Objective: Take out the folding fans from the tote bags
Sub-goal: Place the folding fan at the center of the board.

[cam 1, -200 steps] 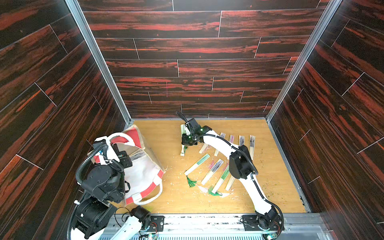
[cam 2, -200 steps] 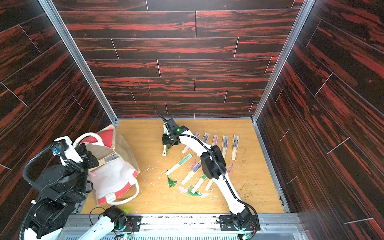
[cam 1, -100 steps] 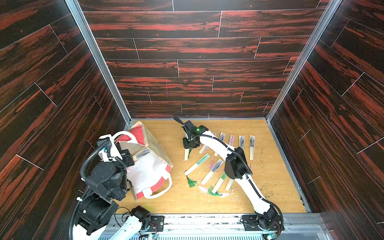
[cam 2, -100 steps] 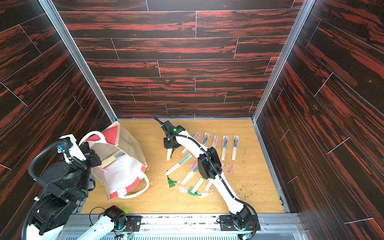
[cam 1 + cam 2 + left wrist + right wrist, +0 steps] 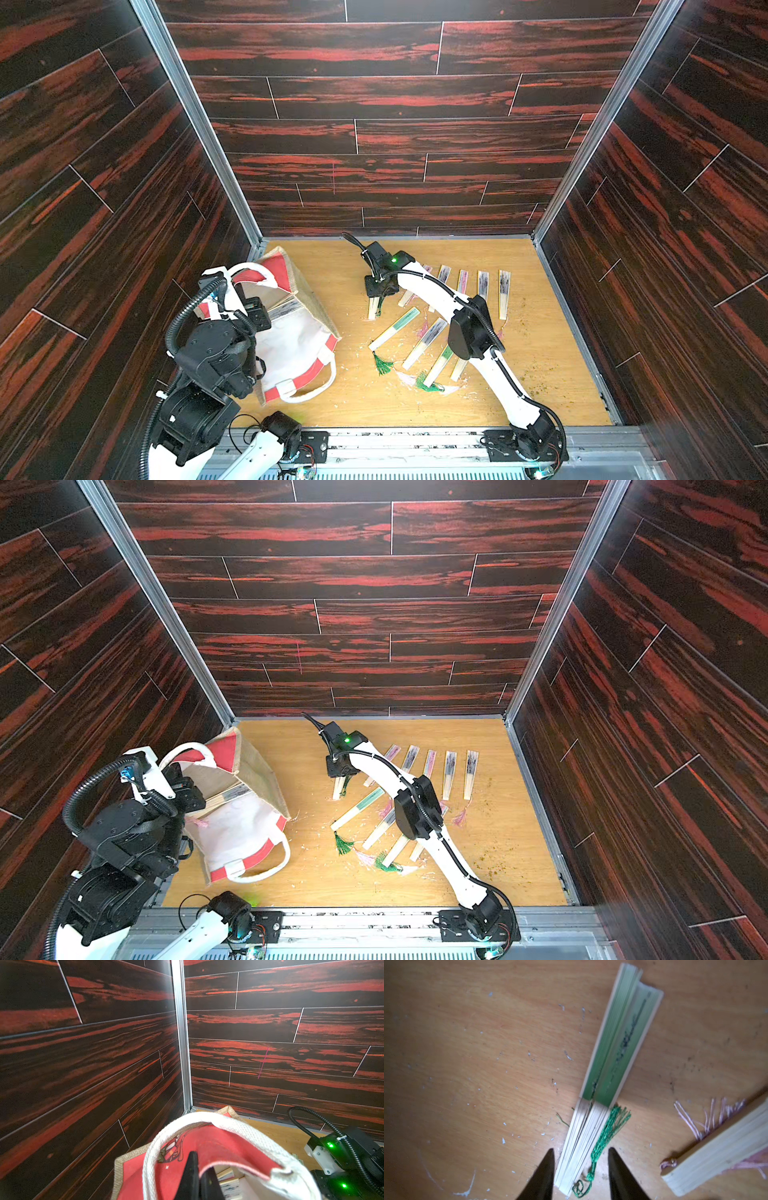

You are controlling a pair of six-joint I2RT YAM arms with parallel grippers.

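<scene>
Both top views: bright, even light from above — wooden floor clear, wall panels dark with faint sheen, lines splayed at the edges. Right wrist view: dimmer, corners shaded — green fan slightly soft, pink tassel blurred.

Wooden tabletop — speckled, dark red-streaked walls

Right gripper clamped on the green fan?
No, the right gripper stands open, its jaws apart on either side of the green fan lying on the table.
</scene>
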